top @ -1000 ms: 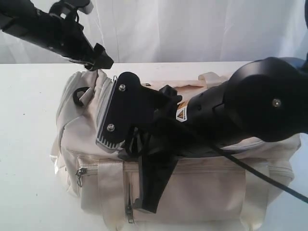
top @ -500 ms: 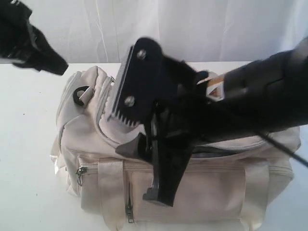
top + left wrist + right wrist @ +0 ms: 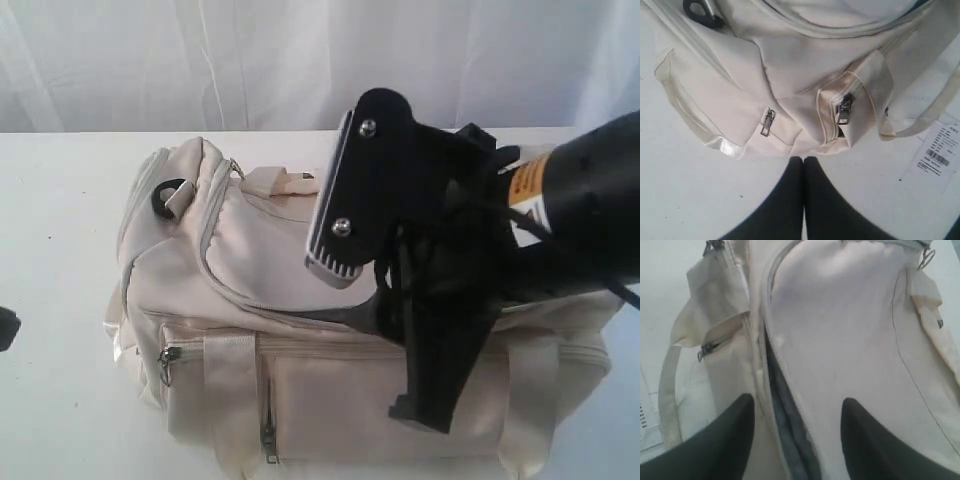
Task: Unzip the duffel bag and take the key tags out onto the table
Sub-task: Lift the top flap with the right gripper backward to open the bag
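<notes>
Duffel bag point(image 3: 840, 340) gap shows grey lining point(image 3: 787, 430); contents seemingly hidden.

Hovering over the cream duffel bag point(image 3: 850, 330) with jaws spread wide, straddling the part-open zipper point(image 3: 764, 335) and the dark grey lining point(image 3: 785, 430) showing through the gap.

The white table point(image 3: 60, 250) carried the cream duffel bag point(image 3: 250, 260), which stood well in from the far edge. A white paper barcode tag point(image 3: 937, 155) lay flat on the table just beside the bag. A few dark specks point(image 3: 740, 196) dotted the bare surface.
</notes>
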Robot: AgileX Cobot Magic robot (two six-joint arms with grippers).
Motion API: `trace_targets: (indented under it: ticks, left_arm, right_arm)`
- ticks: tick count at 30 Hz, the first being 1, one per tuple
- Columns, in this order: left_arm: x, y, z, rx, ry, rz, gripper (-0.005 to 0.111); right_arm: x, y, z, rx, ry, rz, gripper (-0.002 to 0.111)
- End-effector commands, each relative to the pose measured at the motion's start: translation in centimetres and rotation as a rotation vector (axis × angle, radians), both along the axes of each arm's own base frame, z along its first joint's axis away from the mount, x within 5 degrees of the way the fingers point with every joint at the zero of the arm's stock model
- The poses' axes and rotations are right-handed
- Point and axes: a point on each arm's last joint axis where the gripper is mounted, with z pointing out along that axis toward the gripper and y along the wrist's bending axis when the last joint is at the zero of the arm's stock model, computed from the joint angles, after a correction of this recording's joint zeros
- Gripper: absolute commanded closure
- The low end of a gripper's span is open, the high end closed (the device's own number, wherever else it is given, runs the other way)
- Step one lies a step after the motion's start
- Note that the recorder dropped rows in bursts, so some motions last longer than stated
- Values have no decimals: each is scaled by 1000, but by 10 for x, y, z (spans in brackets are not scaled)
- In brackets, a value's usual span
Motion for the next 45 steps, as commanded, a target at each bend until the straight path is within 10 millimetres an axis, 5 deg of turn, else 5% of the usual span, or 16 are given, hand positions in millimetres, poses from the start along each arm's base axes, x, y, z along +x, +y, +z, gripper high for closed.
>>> trace_targets:
  ticks: [1, 13, 18, 21, 23, 27, 35, 38, 41, 45]
  left_arm:
    - [-14, 5, -3, -42, -82, 21, 107]
    - [-30, 10, 4, -70, -155, 22, 107]
    - [-31, 10, 5, -73, -159, 23, 107]
    - [-31, 11, 5, -75, -163, 23, 107]
    - [-32, 11, 5, -75, -165, 23, 107]
    - [-32, 10, 5, -84, -161, 23, 107]
    - [-32, 10, 6, -99, -154, 33, 107]
    - [-31, 10, 3, -111, -142, 49, 107]
    - [-28, 10, -5, -132, -120, 84, 107]
    - [-28, 10, -5, -133, -121, 84, 107]
  right_arm:
    - [15, 5, -12, -71, -65, -75, 59]
    - [21, 9, -28, -153, 3, -138, 59]
    - [27, 18, -39, -180, -2, -126, 71]
    - [31, 20, -39, -183, -50, -112, 89]
    - [37, 21, -34, -152, -126, -134, 105]
    - [54, 28, -6, -28, -344, -210, 108]
    - [120, 49, 37, 122, -479, -366, 108]
    - [161, 55, 46, 159, -495, -438, 108]
    - [229, 62, 48, 231, -482, -544, 108]
    - [239, 74, 43, 228, -493, -546, 108]
